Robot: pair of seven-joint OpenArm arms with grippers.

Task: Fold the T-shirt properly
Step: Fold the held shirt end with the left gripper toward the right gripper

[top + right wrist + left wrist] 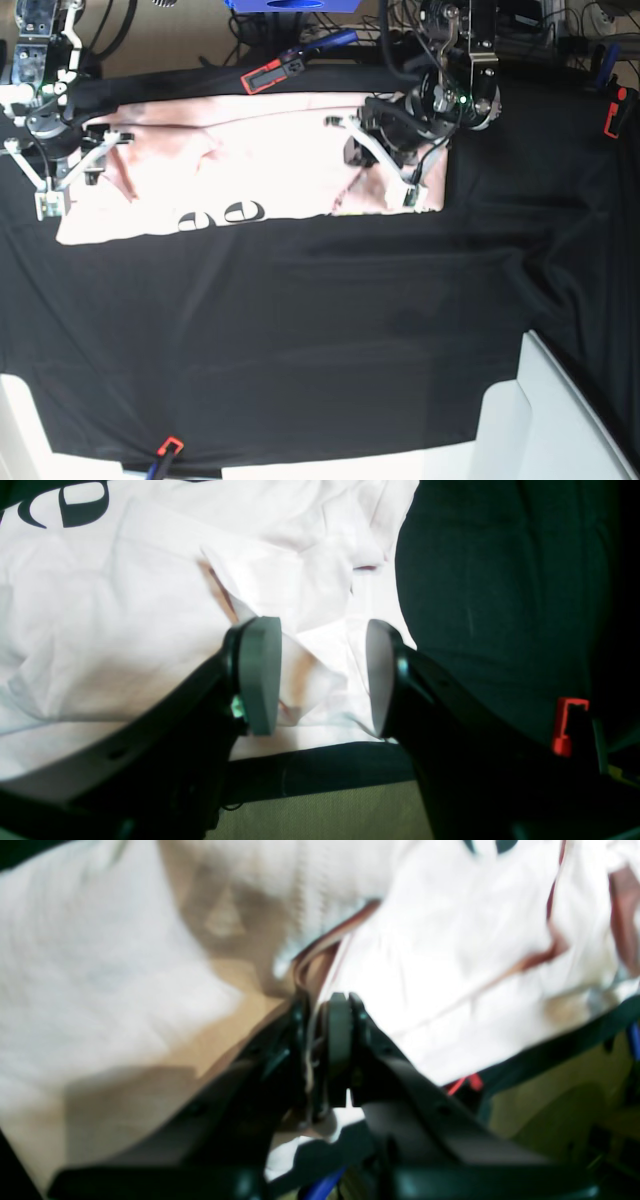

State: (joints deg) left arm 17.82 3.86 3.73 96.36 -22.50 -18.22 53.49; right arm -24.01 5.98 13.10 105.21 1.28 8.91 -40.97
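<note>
Pinched nearly shut, the left gripper (327,1040) has a thin bunch of the T-shirt (250,170) clamped between its pads, at the shirt's edge on the base view's right. At the shirt's opposite end, the right gripper (320,675) stands about half open with crumpled pink fabric between its pads (257,675), not yet nipped. The shirt lies stretched across the far part of the black cloth (300,340). To fold cleanly, I'd want that right grip closed on a single hem first, then both ends moved together. Black lettering (222,214) shows along the shirt's near edge; only rounded fragments appear, unreadable.
</note>
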